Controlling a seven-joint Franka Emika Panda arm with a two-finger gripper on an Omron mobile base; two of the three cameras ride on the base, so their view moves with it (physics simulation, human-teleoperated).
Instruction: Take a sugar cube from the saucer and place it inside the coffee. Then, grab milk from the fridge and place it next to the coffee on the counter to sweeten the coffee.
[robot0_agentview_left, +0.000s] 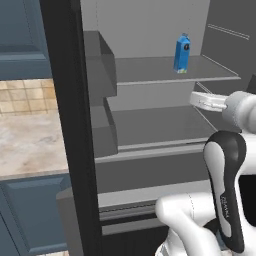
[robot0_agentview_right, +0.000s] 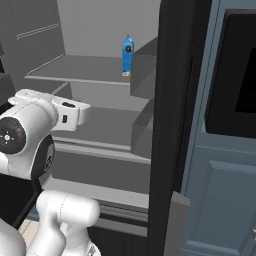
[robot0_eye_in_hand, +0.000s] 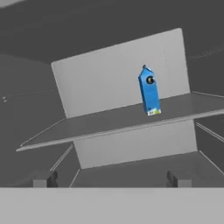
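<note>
In the left base view, the milk (robot0_agentview_left: 182, 53) stood upright in the upper right of the frame, on the upper shelf (robot0_agentview_left: 150, 71) of the open fridge (robot0_agentview_left: 65, 125). The counter (robot0_agentview_left: 30, 145) lay at the left edge, outside the fridge's dark frame. My arm (robot0_agentview_left: 227, 170) rose at the lower right.

In the right base view, the milk (robot0_agentview_right: 127, 55) sat at upper center, near the shelf's right end, and my white arm (robot0_agentview_right: 35, 125) filled the left side, below and well apart from it.

In the hand view, the milk (robot0_eye_in_hand: 149, 92) stood right of center on the shelf (robot0_eye_in_hand: 113, 122). My 2 fingertips (robot0_eye_in_hand: 45, 179) showed far apart at the bottom, so my gripper (robot0_eye_in_hand: 111, 180) was spread wide, holding nothing.
</note>
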